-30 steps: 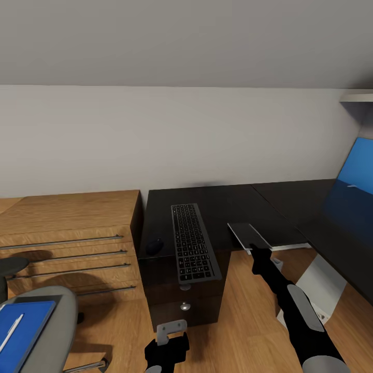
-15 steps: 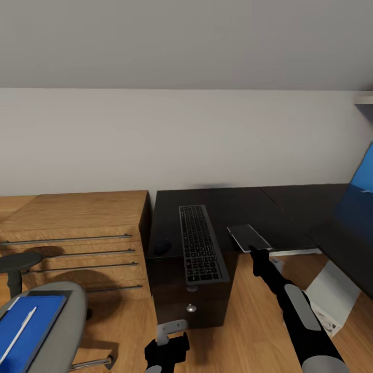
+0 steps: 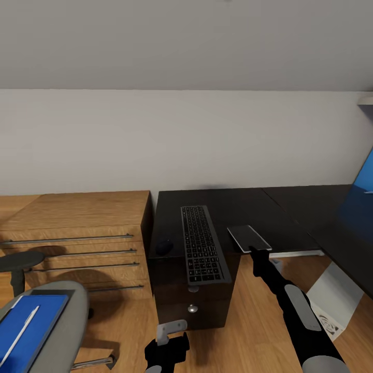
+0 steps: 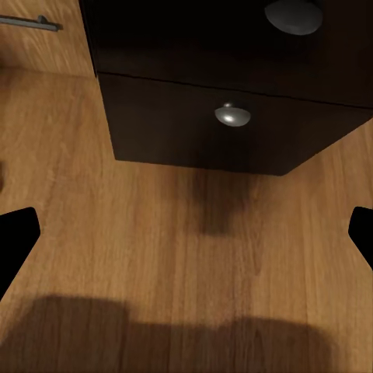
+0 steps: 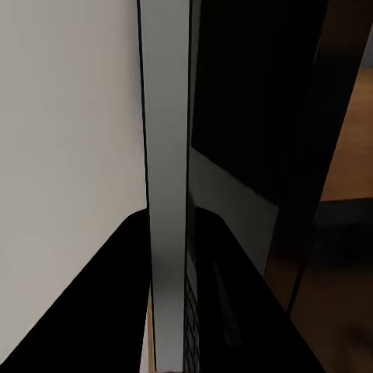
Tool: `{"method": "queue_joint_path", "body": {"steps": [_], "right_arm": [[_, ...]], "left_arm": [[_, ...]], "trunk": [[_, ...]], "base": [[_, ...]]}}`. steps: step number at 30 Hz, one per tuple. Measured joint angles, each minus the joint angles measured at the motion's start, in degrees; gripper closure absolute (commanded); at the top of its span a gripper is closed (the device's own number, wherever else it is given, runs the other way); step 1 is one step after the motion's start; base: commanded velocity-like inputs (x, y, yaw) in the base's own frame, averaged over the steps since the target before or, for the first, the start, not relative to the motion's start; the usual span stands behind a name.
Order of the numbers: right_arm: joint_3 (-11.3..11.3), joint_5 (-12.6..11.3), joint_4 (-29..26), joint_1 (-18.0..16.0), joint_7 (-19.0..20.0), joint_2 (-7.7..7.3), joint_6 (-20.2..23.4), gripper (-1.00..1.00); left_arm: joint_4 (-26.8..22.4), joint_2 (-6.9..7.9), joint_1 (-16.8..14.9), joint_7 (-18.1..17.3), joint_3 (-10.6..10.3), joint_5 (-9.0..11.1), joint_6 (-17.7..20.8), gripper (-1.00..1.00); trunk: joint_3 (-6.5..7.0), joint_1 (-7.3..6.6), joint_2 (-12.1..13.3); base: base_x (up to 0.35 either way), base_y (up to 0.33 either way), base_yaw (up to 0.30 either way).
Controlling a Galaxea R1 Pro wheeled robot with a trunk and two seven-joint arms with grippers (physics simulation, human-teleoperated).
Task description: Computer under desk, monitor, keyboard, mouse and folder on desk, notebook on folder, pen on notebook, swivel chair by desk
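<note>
My right gripper (image 3: pixel 257 252) is shut on the notebook (image 3: pixel 248 238), a thin grey slab held flat over the front edge of the black desk (image 3: pixel 233 204). The right wrist view shows the notebook (image 5: pixel 167 155) edge-on between the black fingers. The keyboard (image 3: pixel 203 243) lies lengthwise on the desk's left end, with the mouse (image 3: pixel 164 246) to its left. At the bottom left, the swivel chair (image 3: pixel 62 326) carries the blue folder (image 3: pixel 31 329) with the white pen (image 3: pixel 19 335) on it. My left gripper (image 3: pixel 171 331) hangs open over the floor before the desk's drawers (image 4: pixel 233 116). The monitor is out of view.
An oak drawer unit (image 3: pixel 77 233) stands against the desk's left side. A blue panel (image 3: pixel 365 178) leans at the far right. Under the desk at the right is a white shape (image 3: pixel 331 290) with a round vent; whether it is the leg or the computer I cannot tell. Wood floor (image 4: pixel 186 256) lies ahead.
The view has swung a little to the left, so the desk and drawer unit sit further right in the picture. The held notebook is now slightly nearer the keyboard.
</note>
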Motion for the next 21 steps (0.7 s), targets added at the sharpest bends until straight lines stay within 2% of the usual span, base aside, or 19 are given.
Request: {"method": "queue_joint_path", "body": {"steps": [11, 12, 13, 21], "right_arm": [[0.00, -0.02, 0.01, 0.00, 0.01, 0.02, -0.05, 1.00], [-0.01, -0.02, 0.01, 0.00, 0.00, 0.02, -0.04, -1.00], [0.04, 0.72, 2.57, 0.03, -0.08, 0.02, 0.00, -1.00], [0.04, 0.60, 2.77, 0.02, -0.06, 0.02, -0.05, -1.00]], "left_arm": [[0.00, 0.00, 0.00, 0.00, 0.00, 0.00, 0.01, -1.00], [0.00, 0.00, 0.00, 0.00, 0.00, 0.00, 0.00, -1.00], [0.00, 0.00, 0.00, 0.00, 0.00, 0.00, 0.00, -1.00], [0.00, 0.03, 0.00, 0.01, 0.02, 0.00, 0.00, -1.00]], "trunk": [[0.00, 0.00, 0.00], [0.00, 0.00, 0.00], [-0.01, 0.01, 0.01], [0.00, 0.00, 0.01]], "base": [[0.000, 0.000, 0.000], [0.000, 0.000, 0.000], [0.000, 0.000, 0.000], [0.000, 0.000, 0.000]]}}
